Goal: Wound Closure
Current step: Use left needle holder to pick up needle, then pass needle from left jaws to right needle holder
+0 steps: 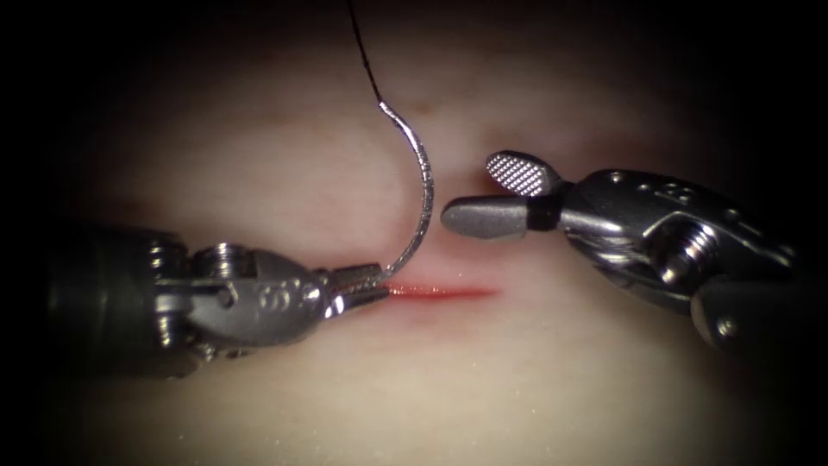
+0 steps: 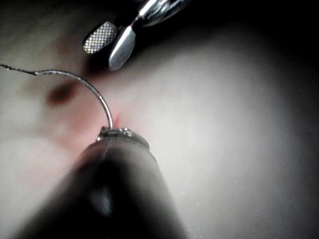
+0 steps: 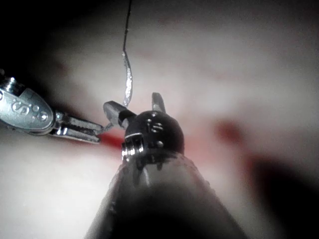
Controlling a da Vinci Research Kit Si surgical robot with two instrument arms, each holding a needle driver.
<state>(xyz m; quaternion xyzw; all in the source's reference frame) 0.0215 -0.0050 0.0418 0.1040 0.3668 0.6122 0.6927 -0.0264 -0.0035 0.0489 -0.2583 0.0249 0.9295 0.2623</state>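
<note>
My left tool (image 1: 366, 285) comes in from the left, its jaws shut on the curved needle (image 1: 424, 190) close to its pointed end, right at the left end of the red cut (image 1: 448, 292). From there the needle arcs upward, free above the tissue (image 1: 535, 380), and its tail end joins the dark thread (image 1: 362, 52), which runs up out of view. My right tool (image 1: 470, 190) hovers open just right of the needle's mid-curve and holds nothing. The left wrist view has the needle (image 2: 94, 92) rising from my left jaws (image 2: 117, 133). In the right wrist view the needle (image 3: 128, 82) passes behind the left one of the open right jaws.
Pale tissue surrounds the short cut, with red fluid along it. A darker red spot (image 2: 60, 93) lies on the tissue beyond the needle, near the right tool's upper jaw.
</note>
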